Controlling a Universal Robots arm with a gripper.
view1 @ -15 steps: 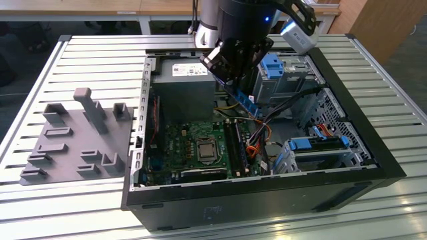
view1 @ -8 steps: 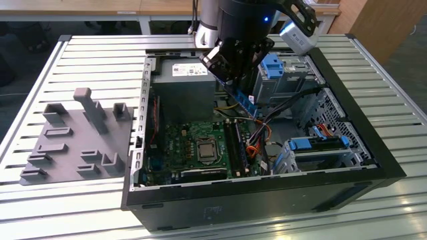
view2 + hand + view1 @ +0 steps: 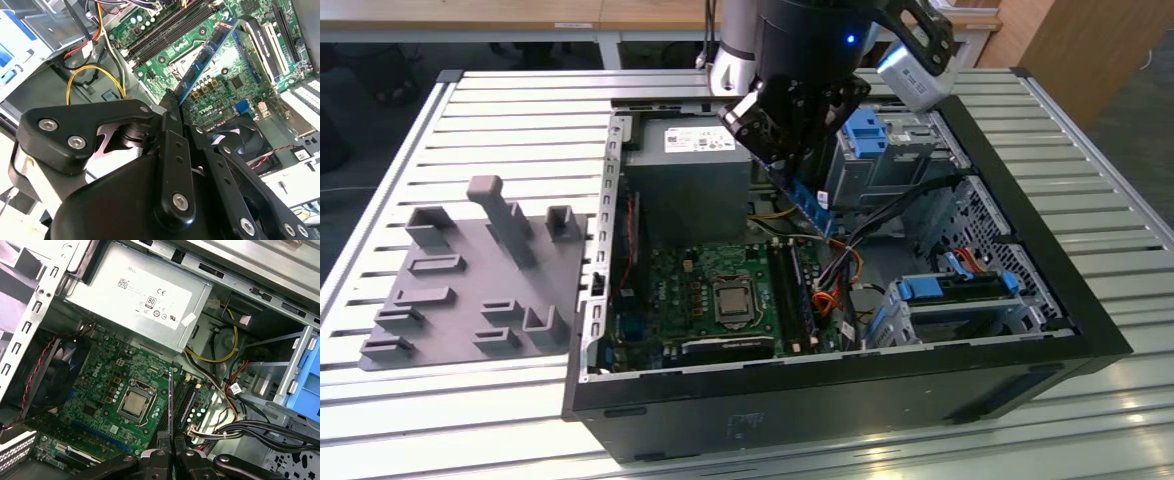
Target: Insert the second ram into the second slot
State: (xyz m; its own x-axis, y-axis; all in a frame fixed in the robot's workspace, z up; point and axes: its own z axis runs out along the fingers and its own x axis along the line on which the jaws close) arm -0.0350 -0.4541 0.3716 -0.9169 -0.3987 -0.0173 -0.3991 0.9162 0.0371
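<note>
Jaws clamp the second ram (image 3: 206,54) edge-on, held clear above the motherboard slots (image 3: 165,31).

We saw the gripper (image 3: 172,100) as smooth, semi-matt black links with bright metal screw heads. The second ram (image 3: 210,50) looked like a glossy blue circuit board, the motherboard (image 3: 100,385) a green lacquered one. The case (image 3: 854,410) was matt black painted metal, and its power supply (image 3: 95,290) was bare grey sheet metal with a paper label. The table (image 3: 494,100) was pale ribbed metal, faintly shiny. The fixture (image 3: 467,320) was dull grey plastic, the drive clips (image 3: 867,130) light-blue plastic.
</note>
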